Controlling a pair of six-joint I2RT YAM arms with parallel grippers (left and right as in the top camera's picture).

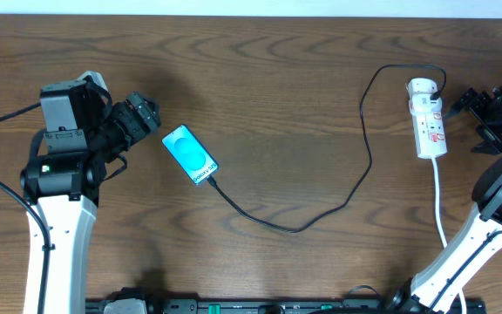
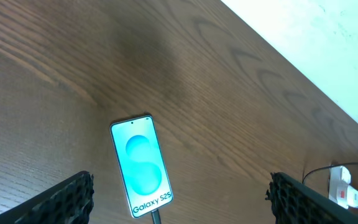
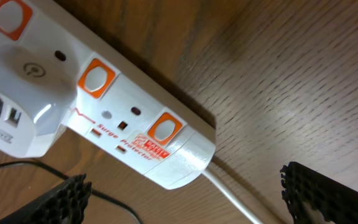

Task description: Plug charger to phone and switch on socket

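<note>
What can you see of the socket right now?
The socket is a white plastic strip lying flat on the table, on its right side. It has orange-red switches, surge-protector lettering and an empty outlet. A white adapter sits toward the far end, the charger cable running from it. Its white cord leaves the near end. Nothing grips it. Switch states are unclear.

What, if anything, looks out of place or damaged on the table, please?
Nothing stands out. The phone lies flat, screen up, only a little askew; the charger curves loosely from it to the socket. Nothing looks spilled or broken.
</note>
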